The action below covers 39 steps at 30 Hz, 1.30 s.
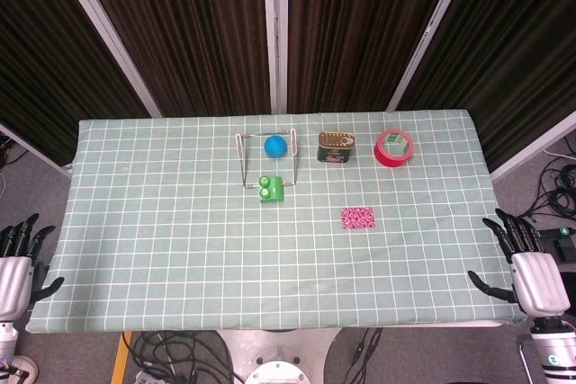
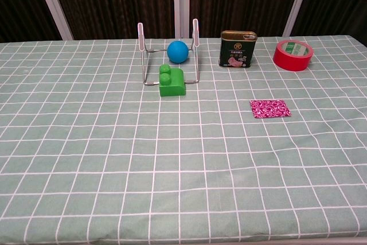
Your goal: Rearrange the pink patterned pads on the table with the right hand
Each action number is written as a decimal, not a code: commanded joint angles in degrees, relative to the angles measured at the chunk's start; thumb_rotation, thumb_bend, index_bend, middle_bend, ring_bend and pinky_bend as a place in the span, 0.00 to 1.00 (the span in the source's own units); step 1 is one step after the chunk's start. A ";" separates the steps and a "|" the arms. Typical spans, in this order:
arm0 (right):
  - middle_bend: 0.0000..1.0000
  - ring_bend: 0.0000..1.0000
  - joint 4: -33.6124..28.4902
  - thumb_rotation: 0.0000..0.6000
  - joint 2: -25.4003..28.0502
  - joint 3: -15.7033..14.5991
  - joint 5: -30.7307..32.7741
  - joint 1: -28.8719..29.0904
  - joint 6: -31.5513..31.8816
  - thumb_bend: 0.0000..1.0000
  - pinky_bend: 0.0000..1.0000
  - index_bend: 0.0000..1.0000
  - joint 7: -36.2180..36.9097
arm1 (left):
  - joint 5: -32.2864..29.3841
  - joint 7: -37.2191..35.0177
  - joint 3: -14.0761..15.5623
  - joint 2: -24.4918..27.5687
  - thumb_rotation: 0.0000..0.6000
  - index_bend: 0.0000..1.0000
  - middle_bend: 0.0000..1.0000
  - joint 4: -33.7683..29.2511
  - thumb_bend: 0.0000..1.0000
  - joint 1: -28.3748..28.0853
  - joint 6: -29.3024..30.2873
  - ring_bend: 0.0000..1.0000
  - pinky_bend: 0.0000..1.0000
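- Head view: task judged not begun. One pink patterned pad (image 1: 357, 218) lies flat, right of frame centre, untouched. Right hand (image 1: 526, 272) at lower right edge, off the table, fingers spread, holding nothing. Left hand (image 1: 20, 263) likewise at lower left.
- Chest view: pad (image 2: 270, 108) right of centre; neither hand visible.

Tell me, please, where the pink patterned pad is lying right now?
The pink patterned pad lies flat on the table's right half, nearer the robot than the tin can and apart from everything.
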 commanded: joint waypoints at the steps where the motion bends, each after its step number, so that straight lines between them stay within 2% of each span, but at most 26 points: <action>1: 0.00 0.00 -0.02 0.82 0.05 0.02 -0.01 -0.02 0.06 0.14 0.00 0.11 0.03 | 0.03 -0.07 0.01 -0.02 1.00 0.25 0.15 0.02 0.04 0.03 0.04 0.12 0.13; 20: 0.00 0.00 0.10 0.83 -0.25 0.15 0.53 0.13 -0.43 0.14 0.00 0.11 -0.47 | 0.09 0.56 -0.17 0.34 1.00 0.25 0.15 -0.95 0.04 -0.03 0.05 0.12 0.13; 23: 0.00 0.00 -0.86 0.84 -0.85 1.22 1.69 1.34 -1.85 0.20 0.00 0.12 -3.19 | 0.13 0.43 -0.15 0.10 1.00 0.25 0.15 -0.74 0.04 -0.16 -0.17 0.12 0.13; 25: 0.00 0.00 -1.94 0.83 -1.27 2.10 2.94 3.02 -4.40 0.24 0.00 0.13 -4.57 | 0.17 0.40 -0.11 -0.05 1.00 0.25 0.15 -0.64 0.04 -0.23 -0.31 0.12 0.13; 31: 0.00 0.00 -4.69 0.83 -2.96 4.67 9.32 10.42 -17.19 0.38 0.00 0.19 -8.44 | 0.10 0.08 0.00 -0.14 1.00 0.25 0.15 -0.55 0.04 0.11 0.05 0.12 0.13; 34: 0.00 0.00 -4.36 0.81 -5.60 6.26 13.66 14.60 -23.67 0.45 0.00 0.24 -10.28 | 0.13 0.00 0.14 -0.17 1.00 0.25 0.15 -0.42 0.04 0.27 0.12 0.12 0.13; 39: 0.00 0.00 -0.85 0.77 -11.63 7.95 20.79 20.88 -31.74 0.49 0.00 0.29 -15.68 | -0.18 -0.17 0.30 -0.13 1.00 0.25 0.15 -0.45 0.04 0.52 0.00 0.12 0.13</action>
